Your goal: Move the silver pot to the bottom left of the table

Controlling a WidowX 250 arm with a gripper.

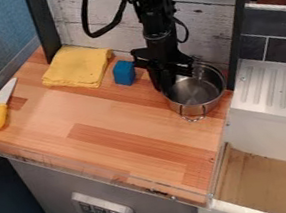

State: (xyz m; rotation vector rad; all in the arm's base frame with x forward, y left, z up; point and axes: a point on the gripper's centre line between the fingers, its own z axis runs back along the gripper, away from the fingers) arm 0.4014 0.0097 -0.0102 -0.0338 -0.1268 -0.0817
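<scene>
Silver pot (pixel 198 95) could slip if our tool (pixel 173 80), at the pot's rim, grips shallowly; its jaws are nearly closed, but we can't tell their hold.

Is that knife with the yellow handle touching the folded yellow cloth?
Apart. The camera view shows a strip of bare wood between the knife and the near left edge of the cloth.

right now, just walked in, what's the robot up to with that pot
The robot's gripper is down at the left side of the silver pot, though whether it has hold of it isn't clear. The pot sits at the table's right side, not yet bottom left. A blue block, yellow cloth and knife lie further left.
</scene>
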